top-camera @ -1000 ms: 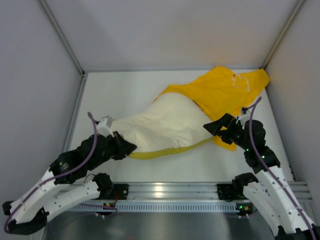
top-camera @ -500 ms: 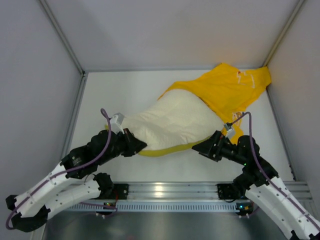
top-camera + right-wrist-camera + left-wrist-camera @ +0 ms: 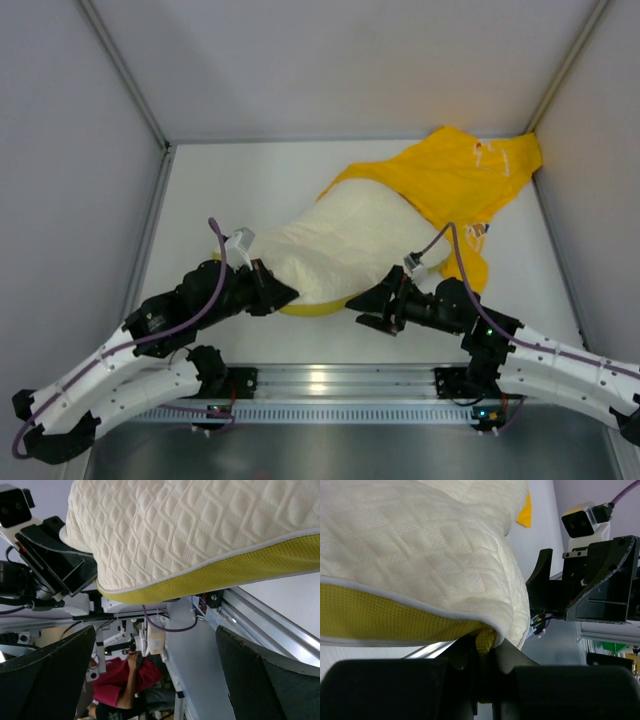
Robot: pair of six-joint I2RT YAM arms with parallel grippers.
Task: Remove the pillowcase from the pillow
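At the near-left corner of the pillow (image 3: pixel 340 245), the left gripper (image 3: pixel 278 296) stays pinched on its yellow mesh edge; the right gripper (image 3: pixel 365 312), spread wide and empty, has swung left from the pillowcase (image 3: pixel 450 180) to the pillow's near edge; the pillowcase still sheathes only the pillow's far-right end.

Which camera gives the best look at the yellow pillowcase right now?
The top external view: the pillowcase shows nearly whole, bunched toward the far right corner, over the far end of the pillow. The left wrist view catches only a small yellow sliver; the right wrist view shows none.
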